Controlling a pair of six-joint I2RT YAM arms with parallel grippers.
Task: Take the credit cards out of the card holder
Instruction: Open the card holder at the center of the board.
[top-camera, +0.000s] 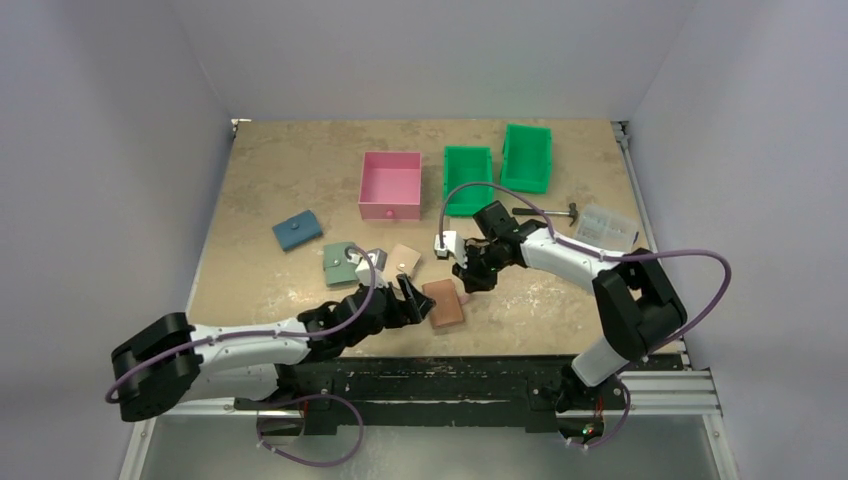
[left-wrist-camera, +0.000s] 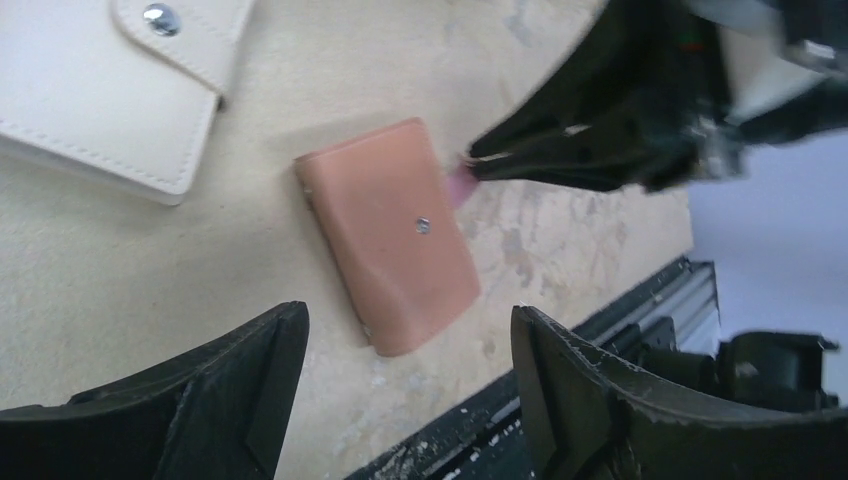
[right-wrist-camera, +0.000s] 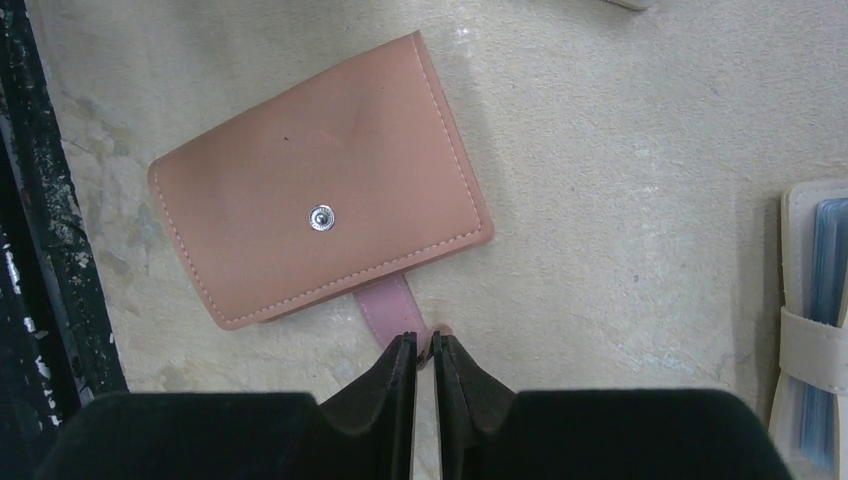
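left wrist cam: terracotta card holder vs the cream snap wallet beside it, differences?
Colour: the terracotta leather card holder is reddish-brown, the cream leather snap wallet off-white. Snap: the holder's sits mid-face, the wallet's on a closing flap. Extras: a pink tab pokes from the holder's edge; none shows on the wallet, which the frame cuts off. Both lie flat, closed, stitched, with a metal snap.
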